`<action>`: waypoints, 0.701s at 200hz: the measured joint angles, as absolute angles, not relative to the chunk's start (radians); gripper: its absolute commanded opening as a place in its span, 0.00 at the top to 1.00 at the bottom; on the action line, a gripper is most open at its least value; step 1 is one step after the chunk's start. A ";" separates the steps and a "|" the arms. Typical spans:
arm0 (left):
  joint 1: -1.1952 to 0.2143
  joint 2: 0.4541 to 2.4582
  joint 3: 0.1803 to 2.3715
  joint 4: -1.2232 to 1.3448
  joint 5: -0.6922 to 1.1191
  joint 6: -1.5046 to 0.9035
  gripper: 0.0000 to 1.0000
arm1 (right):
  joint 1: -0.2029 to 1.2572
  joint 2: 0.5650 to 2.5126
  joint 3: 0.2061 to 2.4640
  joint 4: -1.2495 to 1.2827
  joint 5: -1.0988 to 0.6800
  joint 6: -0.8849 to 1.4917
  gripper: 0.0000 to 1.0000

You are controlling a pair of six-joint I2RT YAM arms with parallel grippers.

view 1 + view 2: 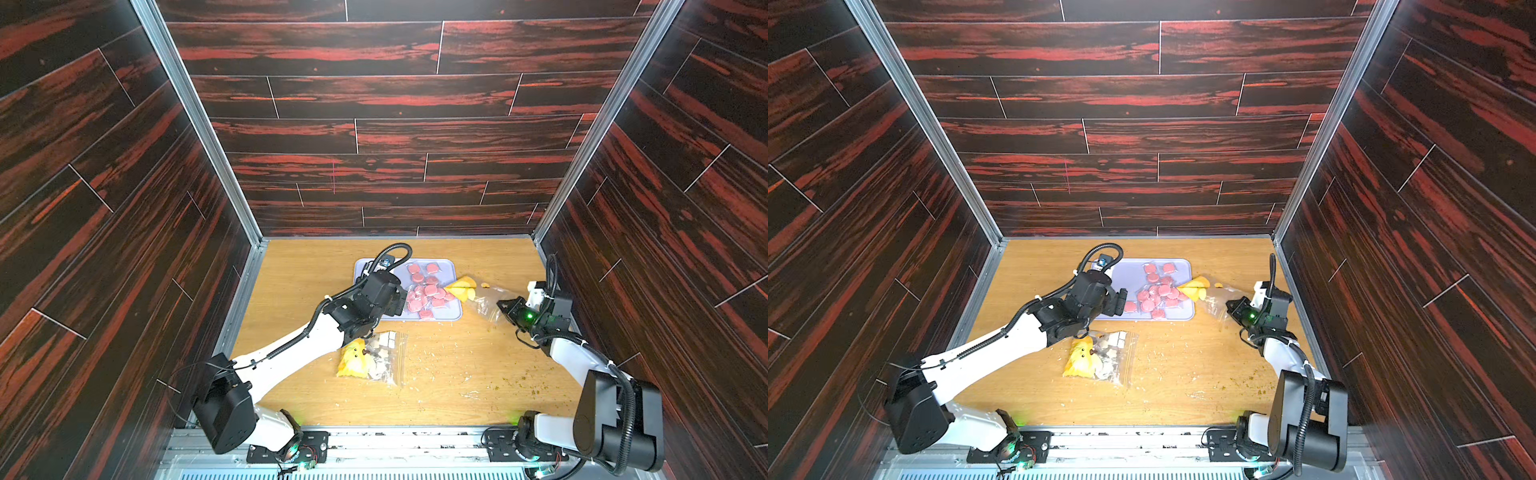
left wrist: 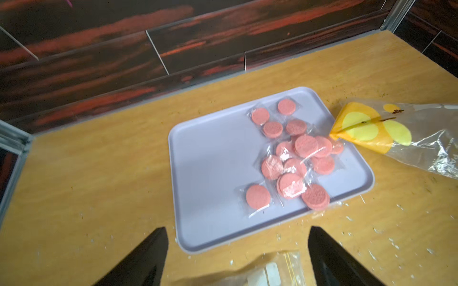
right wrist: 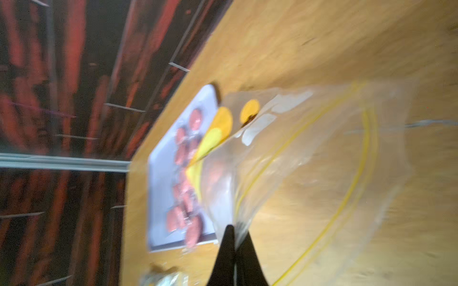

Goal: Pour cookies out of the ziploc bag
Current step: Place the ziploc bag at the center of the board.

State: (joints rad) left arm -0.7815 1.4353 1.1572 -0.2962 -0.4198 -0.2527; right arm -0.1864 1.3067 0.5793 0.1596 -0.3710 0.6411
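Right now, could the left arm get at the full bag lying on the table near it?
Probably yes. The left tool is open, and the full bag lies close beneath it with nothing between. The right tool, pinching the other bag, is well clear.

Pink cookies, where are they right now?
In both top views the pink cookies lie on the right half of the lilac tray, beside the yellow wedge in the clear bag.

Bright, even lighting, sharp top views, right wrist view motion-blurred
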 measured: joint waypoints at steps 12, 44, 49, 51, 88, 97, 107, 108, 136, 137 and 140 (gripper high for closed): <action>-0.781 1.425 1.142 -0.313 -0.413 -0.264 0.09 | -0.191 1.307 0.575 0.153 -0.335 0.641 0.78; -0.781 1.386 1.108 -0.372 -0.398 -0.286 0.09 | -0.194 1.303 0.549 0.144 -0.284 0.647 0.50; -0.781 1.380 1.106 -0.379 -0.396 -0.287 0.10 | -0.195 1.301 0.546 0.139 -0.280 0.641 0.45; -0.781 1.378 1.106 -0.384 -0.395 -0.289 0.10 | -0.195 1.301 0.543 0.138 -0.278 0.649 0.43; -0.781 1.345 1.100 -0.440 -0.361 -0.306 0.14 | -0.196 1.262 0.530 0.099 -0.263 0.633 0.23; -0.781 1.341 1.096 -0.450 -0.348 -0.311 0.15 | -0.196 1.243 0.530 0.081 -0.262 0.630 0.21; -0.781 1.340 1.091 -0.462 -0.337 -0.315 0.15 | -0.196 1.219 0.530 0.059 -0.262 0.626 0.19; -0.781 1.340 1.090 -0.464 -0.336 -0.315 0.15 | -0.196 1.217 0.530 0.058 -0.262 0.625 0.19; -0.781 1.339 1.075 -0.495 -0.303 -0.330 0.16 | -0.194 1.121 0.530 -0.027 -0.270 0.607 0.18; -0.781 1.339 1.075 -0.496 -0.302 -0.331 0.16 | -0.194 1.114 0.530 -0.032 -0.270 0.607 0.18; -0.781 1.339 1.074 -0.500 -0.298 -0.331 0.17 | -0.193 1.103 0.530 -0.040 -0.271 0.605 0.18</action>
